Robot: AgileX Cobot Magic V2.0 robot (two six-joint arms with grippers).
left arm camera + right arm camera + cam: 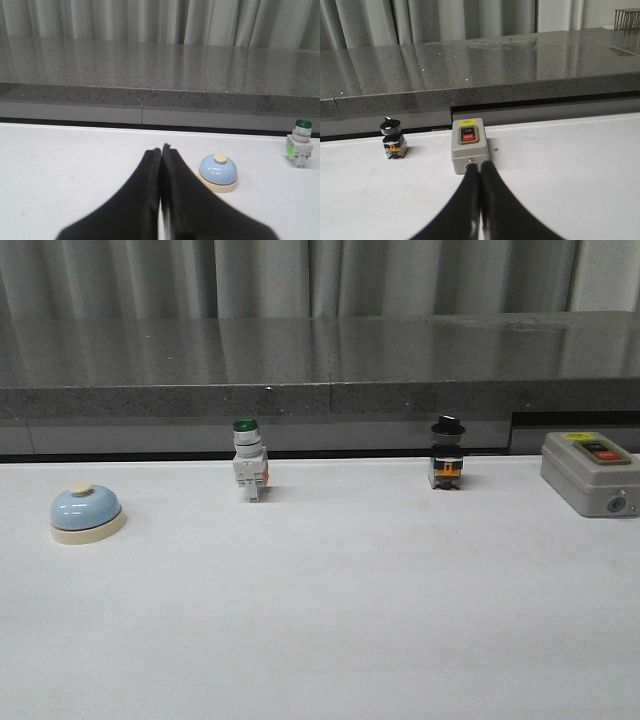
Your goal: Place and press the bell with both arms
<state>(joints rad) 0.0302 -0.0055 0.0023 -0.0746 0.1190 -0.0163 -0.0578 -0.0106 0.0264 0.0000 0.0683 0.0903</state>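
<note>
The front camera sits low, looking straight ahead over the white table [320, 620] to the grey counter [300, 370] and curtain [300, 275], with the bell [87, 513], green switch [249, 461], black knob switch [448, 453] and grey box [590, 472] spread across the width. The left wrist camera is close to the tabletop, facing the same way over its pressed-together left gripper [161, 150], and shares the bell [218, 172] and green switch [300, 143] with the front view. The right wrist camera does likewise over the right gripper [480, 167], sharing the grey box [469, 144] and black knob switch [393, 139].
</note>
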